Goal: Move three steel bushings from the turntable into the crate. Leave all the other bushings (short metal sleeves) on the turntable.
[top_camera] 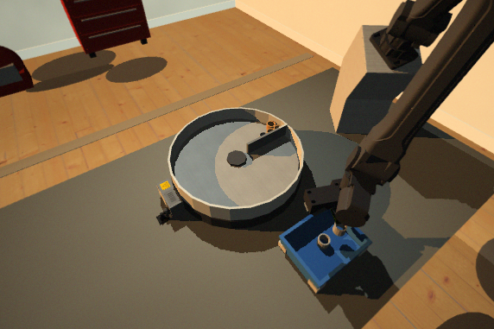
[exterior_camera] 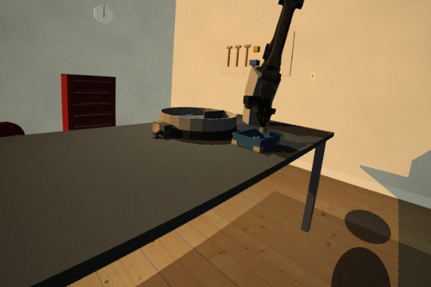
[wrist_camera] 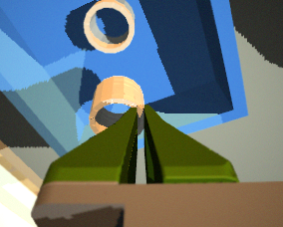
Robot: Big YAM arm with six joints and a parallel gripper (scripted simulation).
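Observation:
The blue crate [top_camera: 298, 265] [exterior_camera: 246, 142] [wrist_camera: 230, 60] stands beside the round walled turntable [top_camera: 231, 213] [exterior_camera: 200, 124]. My gripper [wrist_camera: 141, 113] [exterior_camera: 261, 126] is nearly closed over the crate, its green fingertips shut on the wall of a steel bushing [wrist_camera: 118, 91] [top_camera: 339, 230] [exterior_camera: 262, 129]. That bushing hangs tilted above the crate's inner corner. Another steel bushing [top_camera: 324, 241] [wrist_camera: 110, 27] stands inside the crate. On the turntable, an orange-brown bushing [top_camera: 271, 126] and a small dark thing [top_camera: 262, 134] lie behind the divider. Their exact number is unclear.
A straight divider [top_camera: 268, 141] runs from the turntable's hub [top_camera: 237, 158] to its wall. A small grey box with a yellow top [top_camera: 169, 193] [exterior_camera: 162, 129] stands at the turntable's side. The arm's base sits on a grey block [top_camera: 364, 106]. The table edge runs near the crate.

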